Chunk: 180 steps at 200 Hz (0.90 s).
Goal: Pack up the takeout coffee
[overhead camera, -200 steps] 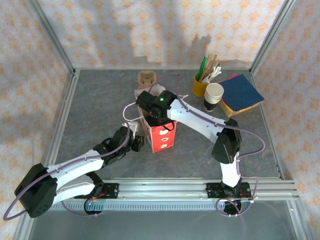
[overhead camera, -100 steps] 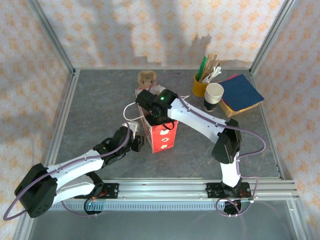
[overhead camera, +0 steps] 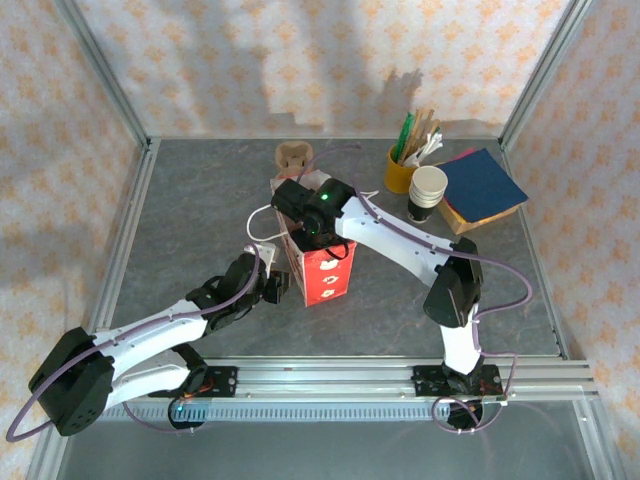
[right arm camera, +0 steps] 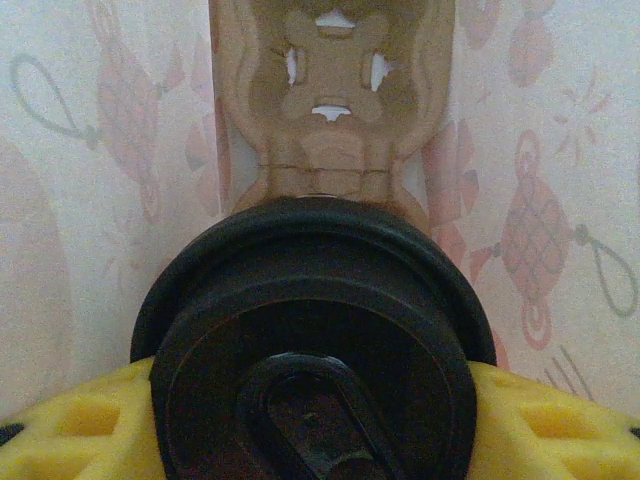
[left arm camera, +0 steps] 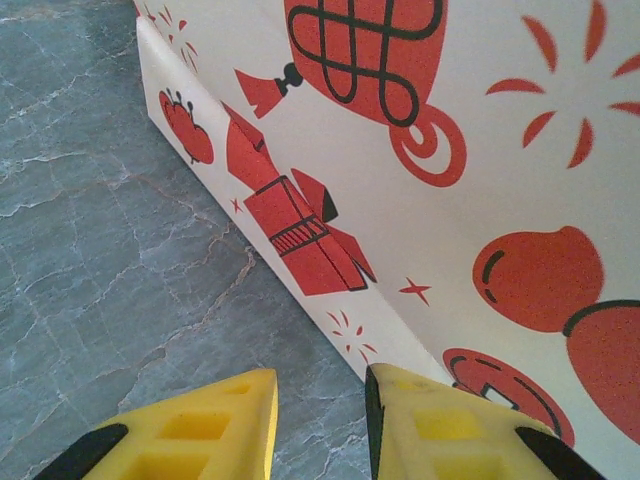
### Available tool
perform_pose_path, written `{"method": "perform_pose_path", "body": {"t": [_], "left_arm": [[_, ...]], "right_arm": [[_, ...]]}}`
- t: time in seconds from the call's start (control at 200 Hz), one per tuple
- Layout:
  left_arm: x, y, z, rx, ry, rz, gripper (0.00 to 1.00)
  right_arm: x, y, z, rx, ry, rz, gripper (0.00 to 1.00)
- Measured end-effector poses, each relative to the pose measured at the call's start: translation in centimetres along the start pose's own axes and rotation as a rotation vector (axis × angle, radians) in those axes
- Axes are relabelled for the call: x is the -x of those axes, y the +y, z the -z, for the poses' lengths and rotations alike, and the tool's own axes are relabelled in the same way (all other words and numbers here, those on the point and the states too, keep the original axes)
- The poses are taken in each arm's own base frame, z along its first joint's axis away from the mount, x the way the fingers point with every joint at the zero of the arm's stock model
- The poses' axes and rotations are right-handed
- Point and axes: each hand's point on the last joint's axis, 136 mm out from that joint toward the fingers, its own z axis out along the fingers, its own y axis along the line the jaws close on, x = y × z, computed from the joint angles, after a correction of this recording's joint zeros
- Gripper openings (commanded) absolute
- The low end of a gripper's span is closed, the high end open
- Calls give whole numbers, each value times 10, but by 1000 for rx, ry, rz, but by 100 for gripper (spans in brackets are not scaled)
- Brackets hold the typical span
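As far as could be judged from the right wrist view, the takeout coffee [right arm camera: 315, 340] was already inside the paper bag [overhead camera: 325, 275], its round black lid seen between the yellow fingers [right arm camera: 80, 420] of the right gripper [right arm camera: 315, 405], which was closed on the cup from both sides. Pale bag walls, with red prints showing faintly through, were seen on either side of the cup, and a brown cardboard cup carrier [right arm camera: 335, 120] was seen beyond it, apparently lower in the bag. Whether the cup was seated on anything could not be told. From above, the right arm was seen reaching down into the bag's open top, and the bag stood upright near the middle of the table [overhead camera: 190, 230]. The left gripper [left arm camera: 320, 400] was held low just beside the bag's near-left corner, its jaws narrowly apart with only tabletop between them and nothing grasped. The insertion was judged as largely done; the release of the cup and the withdrawal of the right arm were judged as left to do. A yellow cup of sticks [overhead camera: 400, 170], a stack of white cups [overhead camera: 427, 190] and a blue book [overhead camera: 483, 185] stood well apart at the far right.
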Motion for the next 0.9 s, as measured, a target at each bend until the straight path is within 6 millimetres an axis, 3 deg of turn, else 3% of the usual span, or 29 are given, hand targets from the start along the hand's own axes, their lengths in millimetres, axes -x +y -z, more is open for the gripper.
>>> {"method": "perform_pose_path", "body": {"t": [0.536,0.901], "left_arm": [[0,0,0,0,0,0,32],[0,0,0,0,0,0,32]], "right_arm": [[10,-2,7,8,-29,-31,50],[6,-3,0,4,-14,-28,50]]}}
